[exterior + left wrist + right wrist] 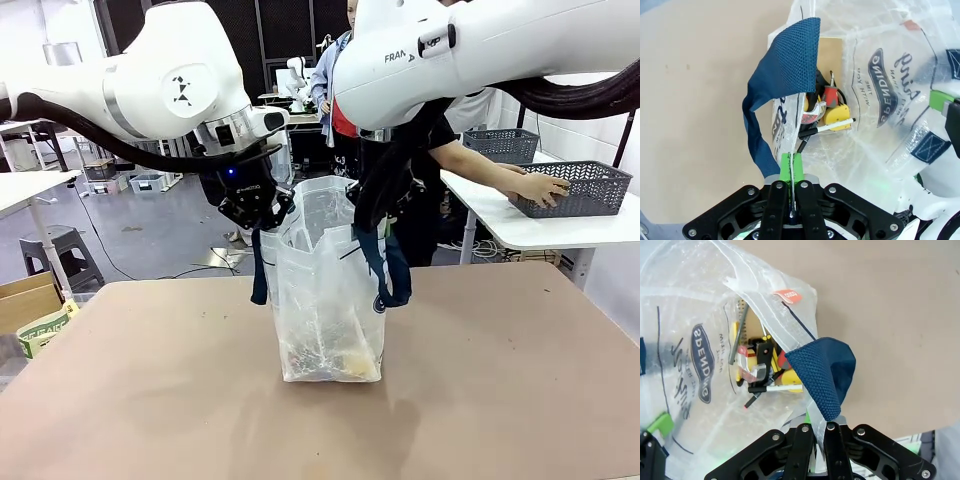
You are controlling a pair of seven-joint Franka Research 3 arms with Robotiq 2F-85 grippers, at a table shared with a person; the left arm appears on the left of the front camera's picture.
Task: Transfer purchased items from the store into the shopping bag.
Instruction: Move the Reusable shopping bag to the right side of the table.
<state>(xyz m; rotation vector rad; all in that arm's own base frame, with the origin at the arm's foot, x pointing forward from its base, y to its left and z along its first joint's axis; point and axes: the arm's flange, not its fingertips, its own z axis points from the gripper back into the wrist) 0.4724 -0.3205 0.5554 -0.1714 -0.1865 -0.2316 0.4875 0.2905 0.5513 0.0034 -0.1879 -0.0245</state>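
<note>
The shopping bag (330, 300) is held open on the table (150, 400).
Its rim is clamped by the left gripper (791, 161) and right gripper (816, 430); purchased items (830, 112) are seen inside.

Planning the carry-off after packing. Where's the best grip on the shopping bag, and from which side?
Probably the navy strap handles, from above. Each hangs as a loose loop outside a side wall, and woven strap should bear load better than thin film. The left gripper and right gripper pinch the shopping bag at its rim.

Purchased items (330, 362) lie inside the shopping bag (325, 290) on the table (500, 380).
</note>
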